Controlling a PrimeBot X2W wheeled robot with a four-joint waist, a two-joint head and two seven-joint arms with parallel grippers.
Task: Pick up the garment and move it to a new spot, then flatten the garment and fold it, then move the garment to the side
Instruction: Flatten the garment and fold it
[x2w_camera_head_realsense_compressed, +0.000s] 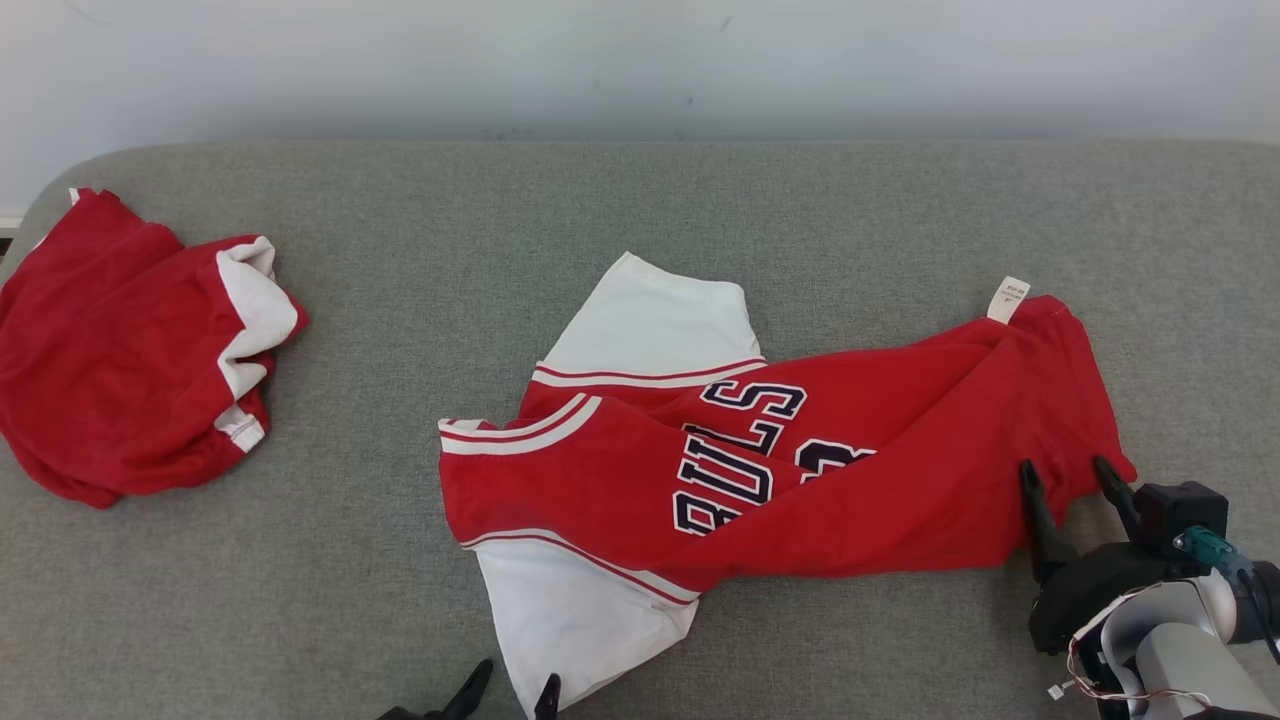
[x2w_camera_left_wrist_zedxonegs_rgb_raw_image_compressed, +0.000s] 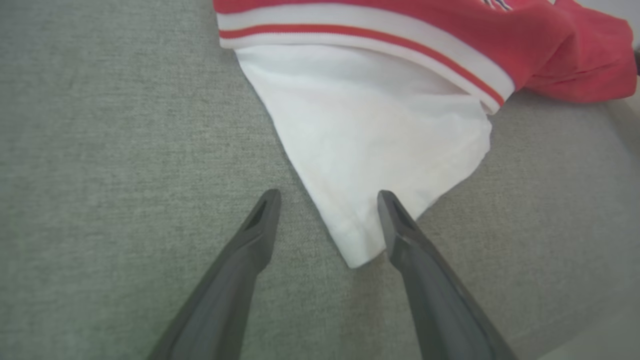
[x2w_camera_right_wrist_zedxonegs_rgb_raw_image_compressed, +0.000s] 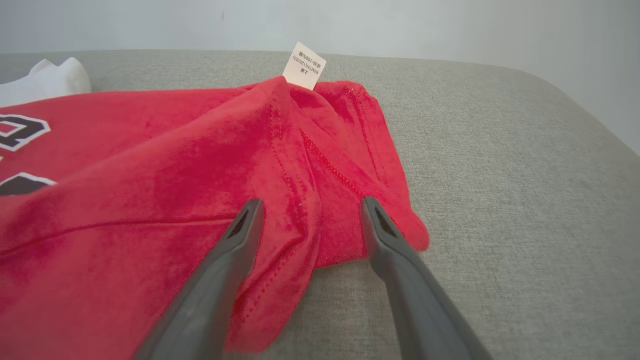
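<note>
Both pincers are released. At bottom centre the left gripper (x2w_camera_head_realsense_compressed: 512, 692) straddles the Bulls jersey's (x2w_camera_head_realsense_compressed: 800, 480) white sleeve (x2w_camera_left_wrist_zedxonegs_rgb_raw_image_compressed: 380, 140) tip. At lower right the right gripper (x2w_camera_head_realsense_compressed: 1066, 476) straddles its red hem (x2w_camera_right_wrist_zedxonegs_rgb_raw_image_compressed: 320, 225). The head view adds another red garment (x2w_camera_head_realsense_compressed: 110, 350) at left.

Far left now, a crumpled red-and-white garment (x2w_camera_head_realsense_compressed: 120, 350) sits heaped near the edge of the grey fabric bench (x2w_camera_head_realsense_compressed: 700, 200) — pale wall (x2w_camera_head_realsense_compressed: 640, 60) running behind.

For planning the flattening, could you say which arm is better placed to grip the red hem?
Likely right: the right gripper stands open around the red hem; the left gripper is at the white sleeve.
</note>
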